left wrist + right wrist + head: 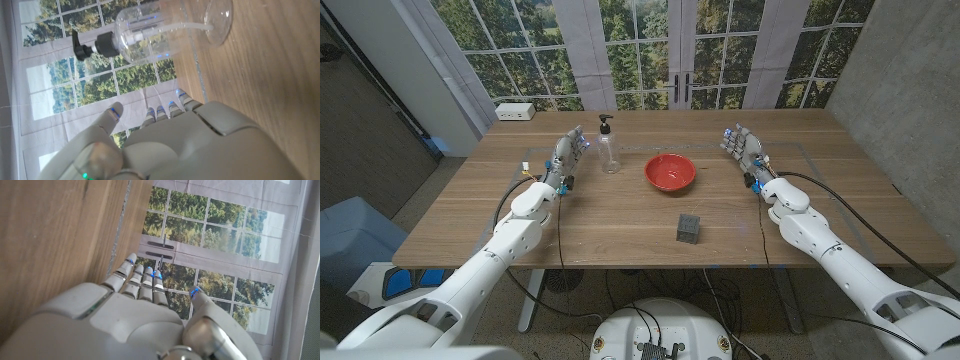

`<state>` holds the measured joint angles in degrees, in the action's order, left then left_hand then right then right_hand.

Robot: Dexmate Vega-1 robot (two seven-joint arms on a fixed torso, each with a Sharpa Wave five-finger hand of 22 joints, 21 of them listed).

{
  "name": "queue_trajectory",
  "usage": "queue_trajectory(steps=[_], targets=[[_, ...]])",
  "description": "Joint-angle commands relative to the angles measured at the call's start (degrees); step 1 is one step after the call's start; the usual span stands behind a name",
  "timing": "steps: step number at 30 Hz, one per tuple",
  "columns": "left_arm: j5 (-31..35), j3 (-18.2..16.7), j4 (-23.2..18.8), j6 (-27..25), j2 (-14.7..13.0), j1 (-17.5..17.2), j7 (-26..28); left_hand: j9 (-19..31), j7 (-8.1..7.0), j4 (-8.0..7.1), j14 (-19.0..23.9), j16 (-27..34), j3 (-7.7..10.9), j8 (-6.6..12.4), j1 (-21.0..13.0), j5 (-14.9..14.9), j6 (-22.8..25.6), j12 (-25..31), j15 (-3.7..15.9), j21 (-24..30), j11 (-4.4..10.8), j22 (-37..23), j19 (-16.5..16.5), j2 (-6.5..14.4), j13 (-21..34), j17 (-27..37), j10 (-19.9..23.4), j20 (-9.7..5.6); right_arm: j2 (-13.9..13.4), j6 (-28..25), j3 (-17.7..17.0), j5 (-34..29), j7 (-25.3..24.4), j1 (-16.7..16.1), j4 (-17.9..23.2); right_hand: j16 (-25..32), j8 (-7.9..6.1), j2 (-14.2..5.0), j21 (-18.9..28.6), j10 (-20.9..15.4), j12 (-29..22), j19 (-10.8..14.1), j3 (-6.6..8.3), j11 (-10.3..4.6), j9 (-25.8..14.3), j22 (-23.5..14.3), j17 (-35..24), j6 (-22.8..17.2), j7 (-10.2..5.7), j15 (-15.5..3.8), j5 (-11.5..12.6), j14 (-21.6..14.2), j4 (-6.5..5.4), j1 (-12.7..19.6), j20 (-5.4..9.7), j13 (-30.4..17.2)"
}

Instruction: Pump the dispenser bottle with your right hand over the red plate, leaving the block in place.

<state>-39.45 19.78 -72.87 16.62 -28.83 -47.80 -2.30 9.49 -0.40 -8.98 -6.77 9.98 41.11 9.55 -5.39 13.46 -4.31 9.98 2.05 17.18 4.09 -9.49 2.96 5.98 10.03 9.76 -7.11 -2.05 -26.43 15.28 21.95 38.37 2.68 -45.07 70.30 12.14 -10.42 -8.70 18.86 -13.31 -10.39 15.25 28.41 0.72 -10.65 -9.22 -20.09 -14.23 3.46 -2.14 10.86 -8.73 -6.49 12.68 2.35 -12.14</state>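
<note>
My right hand (745,150) holds nothing, fingers (142,282) straight and apart; my left hand (566,155) too, beside the clear dispenser bottle (609,146). The bottle stands left of the red plate (670,172), unpumped. The block (689,228) sits nearer me. Everything remains.

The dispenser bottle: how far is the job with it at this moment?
Nothing looks done yet. The dispenser bottle stands upright on the table, beside the red plate, not over it. The right hand is open at the far side of the plate, holding nothing. The left hand waits open next to the bottle. The block sits in front of the plate, untouched. Left: bring the bottle over the plate and pump it with the right hand.
</note>
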Motion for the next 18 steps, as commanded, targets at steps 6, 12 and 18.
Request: queue_trajectory(steps=[6, 12, 18], targets=[[-2.0, -1.0, 5.3, 1.3, 1.0, 2.5, -3.4, 0.3, -0.26, 0.21, -0.1, 0.4, 0.58, 0.66, -0.2, 0.4, 0.2, 0.8, 2.56, 0.0, 0.4, -0.2, 0.0, 4.7, 0.1, 0.2, 0.4, -6.4, 4.8, 0.7, 0.5, 0.3, -1.2, 4.3, -7.6, 0.9, -0.66, -1.48, 0.1, -1.1, -0.9, 1.3, 0.34, 0.38, -0.2, -0.3, -0.4, -0.9, 0.43, 0.07, 0.2, -1.2, 0.47, 0.5, 1.3, -0.1], [-1.7, -0.7, 6.5, 1.5, 1.5, 3.2, -3.5, 0.3, -0.49, 0.45, 0.7, 0.6, 0.7, 0.95, -0.1, 0.5, 0.9, 1.2, 2.7, -0.1, 0.37, -0.2, -0.8, 4.6, 0.1, 0.1, 1.2, -6.04, 4.5, 0.6, 0.8, -0.4, -1.6, 4.5, -7.6, 1.3, -1.09, -1.2, -0.1, -2.0, -1.3, 1.9, 0.21, 0.7, -0.2, -0.3, -0.4, -2.0, 0.6, 0.23, 0.0, -1.9, 0.96, 0.6, 0.83, -0.1], [-1.2, -0.1, 7.3, 0.5, 1.1, 4.2, -4.5, 0.3, -0.87, 1.8, 2.3, 0.7, 0.61, 1.26, -0.2, 0.4, 2.3, 1.6, 2.87, -0.4, 0.73, -0.1, -2.2, 3.4, 0.1, -0.2, 2.8, -5.52, 5.0, 0.9, 0.9, -0.7, -2.1, 4.8, -8.5, 1.5, -1.18, -1.08, -0.3, -2.4, -1.5, 2.2, 0.12, 1.0, -0.2, -0.3, -0.4, -2.2, 0.84, 0.44, -0.1, -2.3, 1.23, 0.6, 0.56, -0.1]])
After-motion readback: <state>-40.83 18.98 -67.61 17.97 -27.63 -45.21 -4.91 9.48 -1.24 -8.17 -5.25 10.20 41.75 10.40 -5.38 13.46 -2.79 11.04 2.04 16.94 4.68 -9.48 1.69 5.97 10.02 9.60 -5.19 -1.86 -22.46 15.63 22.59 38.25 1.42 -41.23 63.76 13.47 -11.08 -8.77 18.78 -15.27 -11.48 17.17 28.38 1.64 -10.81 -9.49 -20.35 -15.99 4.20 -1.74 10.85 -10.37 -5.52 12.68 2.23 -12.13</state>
